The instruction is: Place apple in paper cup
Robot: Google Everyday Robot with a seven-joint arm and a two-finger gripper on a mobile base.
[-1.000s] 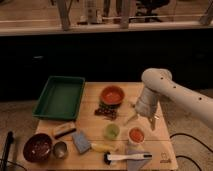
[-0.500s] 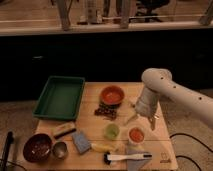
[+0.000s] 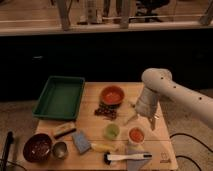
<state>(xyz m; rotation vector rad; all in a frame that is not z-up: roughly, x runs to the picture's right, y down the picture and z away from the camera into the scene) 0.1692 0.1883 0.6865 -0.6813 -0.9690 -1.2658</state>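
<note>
The claw (image 3: 144, 119) is hanging at the end of the white arm (image 3: 165, 87), which is reaching in from the right and bending down over the right half of the wooden surface (image 3: 161, 150). The claw is spread and carrying nothing. It is hovering just behind and slightly above the paper cup (image 3: 136, 135), which is standing upright near the front right of the surface and showing orange-red at its mouth. Against the pictures from a moment ago, the arm is staying where it was and nothing on the surface is shifting, so the task is probably pausing right at the cup, perhaps just after a release. The apple is not showing itself plainly. The orange-red in the cup could be it, or the green round thing (image 3: 111, 131) just left of the cup could be, and I cannot settle which. Farther back, an orange bowl (image 3: 112, 95) is sitting with a dark cluster (image 3: 105, 112) in front of it. A white-handled brush (image 3: 127, 156) is lying along the front edge below the cup. Well to the left, a blue sponge (image 3: 81, 143), a small metal cup (image 3: 60, 149), a dark bowl (image 3: 37, 147) and a green tray (image 3: 60, 97) are resting apart from the action.
</note>
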